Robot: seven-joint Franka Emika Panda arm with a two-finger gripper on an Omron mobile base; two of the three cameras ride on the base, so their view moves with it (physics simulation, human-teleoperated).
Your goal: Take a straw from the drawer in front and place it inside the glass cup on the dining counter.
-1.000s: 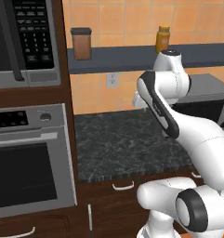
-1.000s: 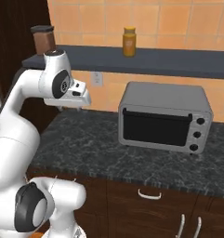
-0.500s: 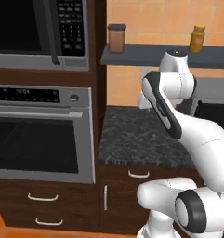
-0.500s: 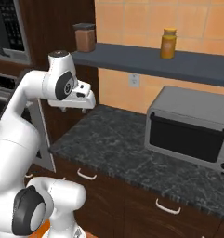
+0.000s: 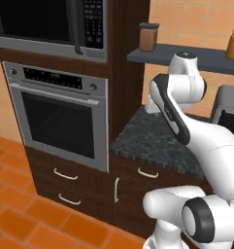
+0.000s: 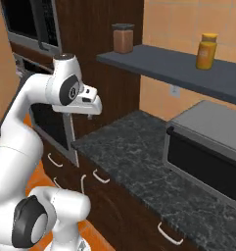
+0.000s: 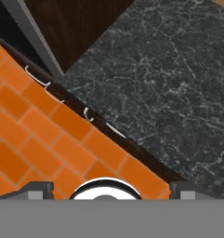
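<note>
While the arm stays folded high against its own shoulder, the gripper [image 6: 92, 105] hangs above the front edge of the dark speckled counter [image 6: 139, 157], carrying nothing; I judge this a tucked travel pose that keeps the hand clear of the cabinets. Its fingers are apart, and just their dark tips peek up in the hand view. Looking down past them, that view shows the counter, the orange tiled floor [image 7: 34, 139] and small silver handles [image 7: 43, 83] along the cabinet fronts. The straw, its drawer and the glass cup cannot be picked out anywhere, so the search step seems still ahead. Further out stand a toaster oven [image 6: 207, 152] on the counter, a wall oven [image 5: 60, 116] with a microwave [image 5: 50, 24] above, and a shelf [image 6: 173, 61] bearing a brown jar [image 6: 123, 38] and a yellow jar [image 6: 206, 51]. Keypad markings on the microwave are too small to read, and no brand shows.
</note>
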